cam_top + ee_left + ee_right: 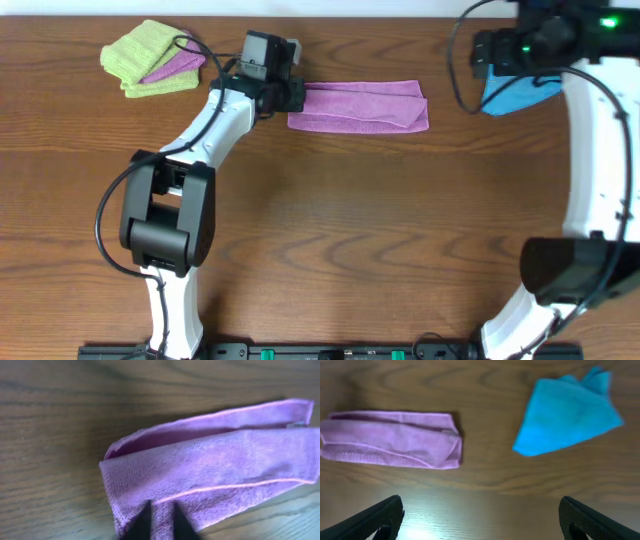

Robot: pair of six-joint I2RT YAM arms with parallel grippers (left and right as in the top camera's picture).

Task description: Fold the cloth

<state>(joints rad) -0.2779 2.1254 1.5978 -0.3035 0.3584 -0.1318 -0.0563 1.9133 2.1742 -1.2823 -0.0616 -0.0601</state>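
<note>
The cloth (pixel 360 107) is purple and lies folded into a long band at the back middle of the table. In the left wrist view the cloth (pixel 215 470) shows stacked layers and a pale hem. My left gripper (pixel 290 95) is at the band's left end. Its dark fingertips (pixel 142 522) are shut, holding nothing, above the cloth. My right gripper (pixel 480 515) hangs open and holds nothing, above the wood at the back right. From there I see the cloth (pixel 390 445) to its left.
A bright blue cloth (pixel 515 92) lies crumpled at the back right, under the right wrist, and appears as the blue cloth (pixel 567 415) in the right wrist view. Lime-green folded cloths (pixel 150 58) with a purple layer between them sit at the back left.
</note>
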